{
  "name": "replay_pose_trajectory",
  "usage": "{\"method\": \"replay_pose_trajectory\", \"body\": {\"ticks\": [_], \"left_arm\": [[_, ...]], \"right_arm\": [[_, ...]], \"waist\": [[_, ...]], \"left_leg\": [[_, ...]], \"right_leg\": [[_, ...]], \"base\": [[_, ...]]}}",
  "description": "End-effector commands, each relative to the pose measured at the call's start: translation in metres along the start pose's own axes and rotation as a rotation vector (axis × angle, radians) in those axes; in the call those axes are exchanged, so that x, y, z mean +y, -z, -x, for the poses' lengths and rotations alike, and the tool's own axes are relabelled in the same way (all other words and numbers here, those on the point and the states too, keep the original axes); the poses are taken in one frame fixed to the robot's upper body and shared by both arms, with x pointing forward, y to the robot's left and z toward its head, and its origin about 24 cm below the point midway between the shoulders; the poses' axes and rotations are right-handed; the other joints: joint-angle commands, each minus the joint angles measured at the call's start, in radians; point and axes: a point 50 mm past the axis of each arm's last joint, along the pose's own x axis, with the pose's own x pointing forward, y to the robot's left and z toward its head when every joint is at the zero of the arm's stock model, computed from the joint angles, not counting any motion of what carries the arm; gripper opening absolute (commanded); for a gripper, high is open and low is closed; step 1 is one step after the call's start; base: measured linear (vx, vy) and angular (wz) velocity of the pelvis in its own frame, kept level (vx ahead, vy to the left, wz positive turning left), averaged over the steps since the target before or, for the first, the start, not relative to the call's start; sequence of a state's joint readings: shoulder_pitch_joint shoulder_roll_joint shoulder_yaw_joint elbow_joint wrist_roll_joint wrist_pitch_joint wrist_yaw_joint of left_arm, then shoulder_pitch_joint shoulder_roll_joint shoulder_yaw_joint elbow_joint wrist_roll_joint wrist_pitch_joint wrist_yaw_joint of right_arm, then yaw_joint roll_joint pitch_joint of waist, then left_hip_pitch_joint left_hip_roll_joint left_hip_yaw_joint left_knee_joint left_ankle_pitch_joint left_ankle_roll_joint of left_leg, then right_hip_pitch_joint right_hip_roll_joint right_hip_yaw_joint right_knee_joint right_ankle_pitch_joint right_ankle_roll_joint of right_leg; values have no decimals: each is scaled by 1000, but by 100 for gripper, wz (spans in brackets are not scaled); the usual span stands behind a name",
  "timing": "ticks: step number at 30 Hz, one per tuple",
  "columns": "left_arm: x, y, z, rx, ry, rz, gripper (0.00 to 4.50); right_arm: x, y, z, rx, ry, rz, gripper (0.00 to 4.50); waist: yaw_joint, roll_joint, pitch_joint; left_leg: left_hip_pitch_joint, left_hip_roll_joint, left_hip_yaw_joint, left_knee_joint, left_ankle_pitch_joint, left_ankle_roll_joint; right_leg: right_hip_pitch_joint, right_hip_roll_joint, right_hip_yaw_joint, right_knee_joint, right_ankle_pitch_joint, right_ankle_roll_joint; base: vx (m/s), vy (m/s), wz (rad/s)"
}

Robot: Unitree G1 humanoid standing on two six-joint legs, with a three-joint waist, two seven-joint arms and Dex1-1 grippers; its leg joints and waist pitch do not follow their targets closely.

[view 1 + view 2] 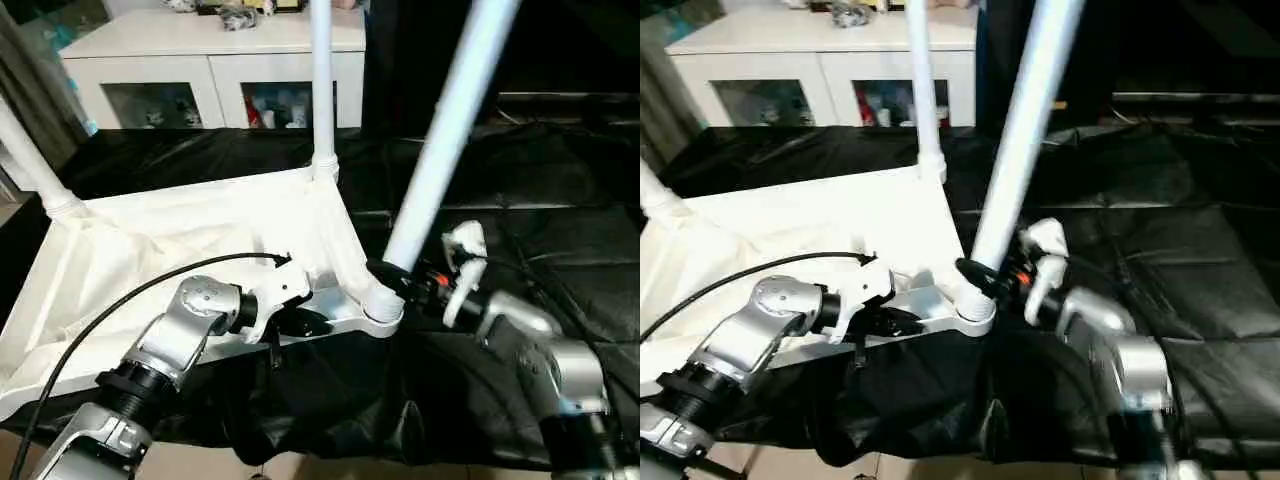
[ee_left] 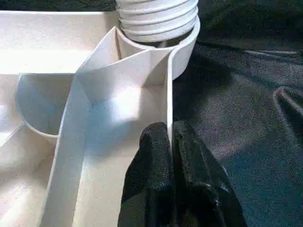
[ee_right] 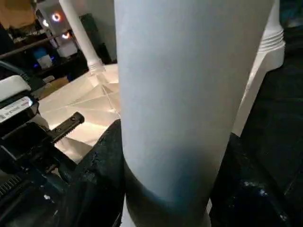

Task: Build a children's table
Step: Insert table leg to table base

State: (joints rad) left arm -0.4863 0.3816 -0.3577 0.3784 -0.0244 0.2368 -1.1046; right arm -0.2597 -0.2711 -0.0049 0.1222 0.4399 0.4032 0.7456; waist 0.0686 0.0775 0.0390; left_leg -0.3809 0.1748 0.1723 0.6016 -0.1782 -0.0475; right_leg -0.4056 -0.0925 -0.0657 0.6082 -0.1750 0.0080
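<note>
Leg-fitting is under way: right claw (image 1: 392, 276) grips the tilted leg (image 1: 440, 140) at the tabletop (image 1: 180, 250) corner socket (image 1: 382, 305), left claw (image 2: 170, 142) pinches the rim nearby; next, judging, straighten and seat it.

The right hand (image 1: 980, 274) grips a tilted leg (image 1: 1025, 135) at the tabletop's (image 1: 830, 225) near corner socket (image 1: 970, 312).

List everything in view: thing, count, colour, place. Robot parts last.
tabletop: one, white, upside down on the black sheet.
legs: three, white; far-left corner, far corner, tilted in the near corner socket.
black sheet: one, covering the surface under the work.
cabinet: one, white with glass fronts, behind.
left gripper: black fingers shut on the tabletop's rim near the near socket.
right gripper: black fingers around the tilted leg's base.
</note>
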Motion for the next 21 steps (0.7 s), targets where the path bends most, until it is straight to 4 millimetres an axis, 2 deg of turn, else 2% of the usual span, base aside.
{"method": "replay_pose_trajectory", "body": {"ticks": [1,7,11,12,13,14,16,17,18,21], "left_arm": [[10,-1,6,26,-66,-9,0],[10,-2,5,26,-65,-12,0],[9,0,3,28,-66,-14,0],[9,0,3,28,-66,-14,0],[9,0,3,28,-66,-14,0],[8,0,3,29,-66,-15,0],[8,1,3,31,-65,-17,0],[7,2,3,32,-64,-18,0],[7,2,3,33,-63,-18,0],[5,2,3,34,-45,-26,0]], "right_arm": [[-1,20,7,71,40,-7,188],[2,17,5,102,42,77,188],[8,16,-1,176,6,195,188],[8,16,-1,176,6,195,188],[8,16,-1,176,6,195,188],[8,16,-3,184,-1,208,188],[8,17,-5,195,-13,214,188],[8,17,-6,205,-24,217,188],[8,17,-7,211,-30,219,188],[9,22,-7,268,-96,225,188]], "waist": [[0,-2,-48],[-3,-3,-44],[-5,-2,-43],[-6,-10,-43],[-7,-7,-42],[-9,-17,-42],[-8,-9,-42],[-12,-17,-42],[-12,-13,-41],[-14,-16,-40]], "left_leg": [[16,43,-23,-92,-406,-18],[17,42,-27,-96,-436,-22],[17,42,-28,-97,-445,-22],[16,41,-28,-96,-439,-18],[16,42,-27,-96,-441,-17],[16,42,-26,-96,-440,-15],[18,43,-29,-97,-442,-15],[15,43,-29,-99,-441,-14],[15,44,-30,-101,-444,-14],[15,44,-30,-101,-454,-12]], "right_leg": [[34,-56,39,-100,-436,-158],[30,-57,39,-107,-504,-130],[28,-56,39,-110,-528,-117],[29,-57,38,-109,-537,-113],[27,-58,39,-112,-555,-107],[25,-58,39,-116,-567,-101],[25,-59,38,-115,-574,-102],[28,-58,36,-116,-568,-101],[27,-58,36,-115,-568,-99],[27,-60,36,-117,-573,-100]], "base": [[0,0,0],[0,0,0],[0,0,0],[0,0,0],[0,0,0],[0,0,0],[0,0,0],[0,0,0],[0,0,0],[0,0,0]]}}
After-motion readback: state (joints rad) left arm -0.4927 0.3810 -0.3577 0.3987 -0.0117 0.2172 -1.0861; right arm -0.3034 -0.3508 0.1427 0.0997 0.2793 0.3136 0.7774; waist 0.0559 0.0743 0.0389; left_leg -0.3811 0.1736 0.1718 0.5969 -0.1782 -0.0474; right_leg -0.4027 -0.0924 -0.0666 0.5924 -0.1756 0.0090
